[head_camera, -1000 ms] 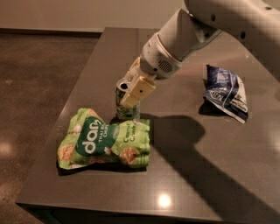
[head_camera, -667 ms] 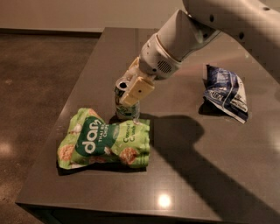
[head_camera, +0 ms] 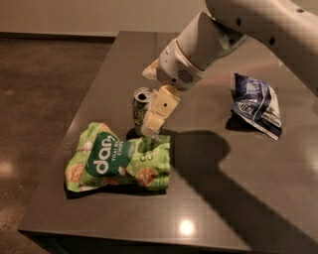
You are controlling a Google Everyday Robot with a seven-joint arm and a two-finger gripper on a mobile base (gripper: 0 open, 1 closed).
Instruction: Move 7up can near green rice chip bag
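Camera view looks down on a room with a glossy brown floor (head_camera: pixel 30 99) filling the 9 o'clock side and a pale wall (head_camera: pixel 74 15) running along at 12 o'clock. A dark grey worktop (head_camera: pixel 238 198) with a smooth, faintly reflective top fills the rest, its near edge showing at 6 o'clock. On its left part lies the green rice chip bag (head_camera: pixel 117 161), flat and crumpled, white lettering facing up. The 7up can (head_camera: pixel 141 101) stands at about 1 o'clock from that bag, its base just beside the bag's upper edge, silver top visible. The gripper (head_camera: pixel 148 124) reaches down at the can from 1 o'clock, its jaws wide open, one cream jaw lying along the can's right side and the other hidden behind it. The white arm (head_camera: pixel 208 44) runs off toward 2 o'clock and casts a broad shadow (head_camera: pixel 213 163) across the worktop toward 5 o'clock. A small glare spot (head_camera: pixel 187 227) shines near the front edge. Well apart, at 3 o'clock from the can, a dark blue and white bag (head_camera: pixel 256 104) lies on the worktop.
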